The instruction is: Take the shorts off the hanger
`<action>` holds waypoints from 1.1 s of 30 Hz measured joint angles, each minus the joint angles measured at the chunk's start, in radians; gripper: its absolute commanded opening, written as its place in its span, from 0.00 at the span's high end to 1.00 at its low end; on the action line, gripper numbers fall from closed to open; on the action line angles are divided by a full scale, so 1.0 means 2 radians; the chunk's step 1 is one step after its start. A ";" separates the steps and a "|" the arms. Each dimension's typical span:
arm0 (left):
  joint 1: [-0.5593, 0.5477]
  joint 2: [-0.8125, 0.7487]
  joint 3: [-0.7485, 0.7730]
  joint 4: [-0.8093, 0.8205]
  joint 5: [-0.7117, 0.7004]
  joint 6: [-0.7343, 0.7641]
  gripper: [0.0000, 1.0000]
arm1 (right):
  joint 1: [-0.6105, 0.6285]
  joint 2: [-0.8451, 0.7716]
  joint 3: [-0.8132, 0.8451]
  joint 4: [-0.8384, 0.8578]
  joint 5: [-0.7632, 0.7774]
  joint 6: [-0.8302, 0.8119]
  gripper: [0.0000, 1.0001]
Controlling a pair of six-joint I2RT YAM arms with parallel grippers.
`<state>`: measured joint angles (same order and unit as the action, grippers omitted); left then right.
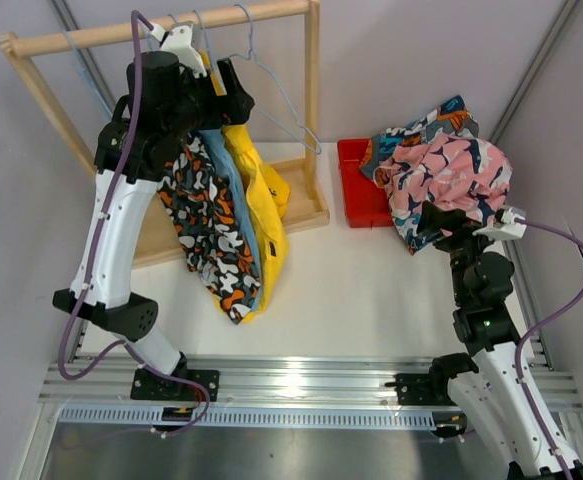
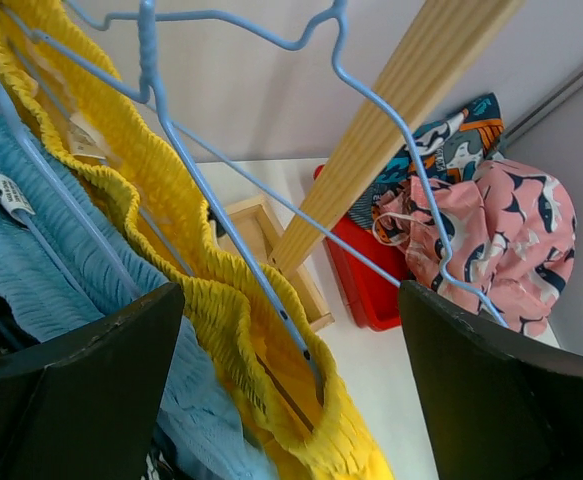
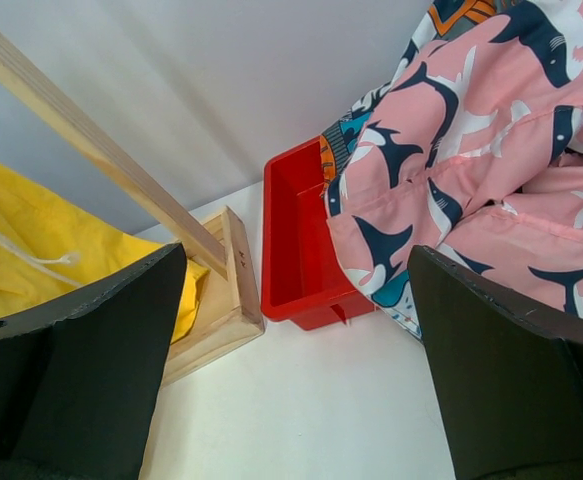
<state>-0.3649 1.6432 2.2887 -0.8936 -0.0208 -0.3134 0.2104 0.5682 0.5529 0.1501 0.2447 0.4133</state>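
Counter (image 1: 371, 285) open between wooden rack (image 1: 312, 110) and red bin (image 1: 355, 175), left jaws spread wide, yellow shorts (image 2: 221, 300) waistband and blue hanger (image 2: 148, 60) between them, right jaws released, just beside pink shorts (image 3: 451, 190) heaped over bin.

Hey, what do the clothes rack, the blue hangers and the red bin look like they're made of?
The rack: pale wood with visible grain, seemingly unvarnished. The blue hangers: thin bent wire, probably metal under a blue coating. The red bin: smooth, faintly glossy walls, likely moulded plastic.
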 measured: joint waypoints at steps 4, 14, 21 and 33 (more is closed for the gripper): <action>0.008 0.009 0.003 0.004 -0.003 -0.001 0.10 | 0.000 -0.003 -0.003 -0.002 0.002 -0.003 0.00; 0.014 0.043 0.003 0.036 -0.011 -0.019 0.41 | 0.000 -0.011 -0.023 -0.002 0.005 -0.004 0.01; 0.019 0.071 0.015 0.032 -0.023 -0.035 1.00 | 0.000 -0.020 -0.033 -0.003 0.006 -0.011 0.01; 0.019 0.035 0.097 -0.062 -0.003 0.024 1.00 | 0.000 -0.014 -0.033 0.009 -0.008 -0.013 0.00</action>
<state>-0.3260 1.7126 2.4817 -1.0172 -0.0261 -0.2661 0.2104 0.5404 0.4877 0.1684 0.2279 0.3874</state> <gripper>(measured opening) 0.026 0.993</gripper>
